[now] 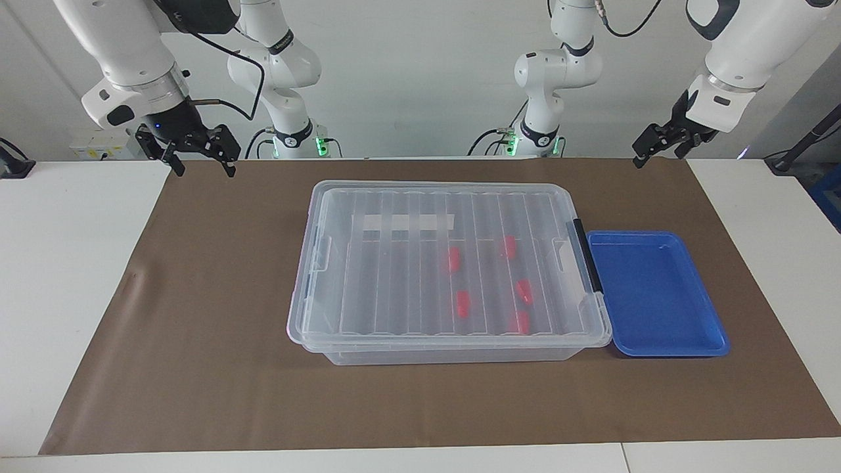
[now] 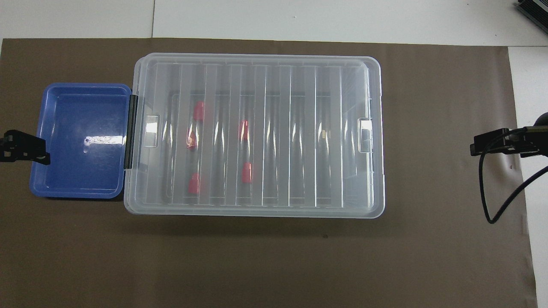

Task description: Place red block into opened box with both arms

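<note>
A: What shows, from the facing view's left edge across?

B: The right tool (image 1: 197, 156) hangs empty, fingers spread, over the bench's brown mat (image 1: 197, 341). Mid-bench, five red blocks (image 1: 453, 260) lie inside the clear box (image 1: 315, 276), its lid (image 1: 394, 263) on. Next, a blue tray (image 1: 657, 295). The left tool (image 1: 657, 141) waits raised, spread, empty.

A: What now?

B: Probably nothing; if checking, press the lid edges evenly.

Red blocks (image 1: 463, 304), clear ribbed box (image 1: 368, 276), blue tray (image 1: 657, 295).
</note>
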`<state>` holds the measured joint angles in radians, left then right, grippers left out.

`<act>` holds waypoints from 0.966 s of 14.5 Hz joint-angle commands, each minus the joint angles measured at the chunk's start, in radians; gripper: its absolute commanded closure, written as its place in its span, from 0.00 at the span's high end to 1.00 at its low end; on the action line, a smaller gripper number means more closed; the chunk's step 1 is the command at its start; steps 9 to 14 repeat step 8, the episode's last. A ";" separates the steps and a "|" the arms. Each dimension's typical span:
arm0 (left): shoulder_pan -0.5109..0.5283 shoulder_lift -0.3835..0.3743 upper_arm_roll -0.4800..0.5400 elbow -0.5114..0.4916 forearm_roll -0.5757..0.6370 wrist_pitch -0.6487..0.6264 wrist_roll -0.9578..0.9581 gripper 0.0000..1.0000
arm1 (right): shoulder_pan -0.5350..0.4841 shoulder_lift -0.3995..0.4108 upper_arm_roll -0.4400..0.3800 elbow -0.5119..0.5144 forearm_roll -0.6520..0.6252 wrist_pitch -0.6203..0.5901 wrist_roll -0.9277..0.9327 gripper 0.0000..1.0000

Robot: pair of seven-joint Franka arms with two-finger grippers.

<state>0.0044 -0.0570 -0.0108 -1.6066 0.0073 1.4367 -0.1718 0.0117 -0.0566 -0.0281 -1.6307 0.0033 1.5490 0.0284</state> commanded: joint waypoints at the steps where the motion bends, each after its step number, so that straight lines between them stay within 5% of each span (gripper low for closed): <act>1: -0.006 -0.029 0.005 -0.035 -0.009 0.024 0.003 1.00 | -0.022 0.004 0.005 0.014 -0.014 -0.023 -0.033 1.00; 14: -0.009 -0.029 0.005 -0.035 -0.009 0.024 0.000 1.00 | -0.022 0.004 0.008 0.015 0.001 -0.015 0.017 1.00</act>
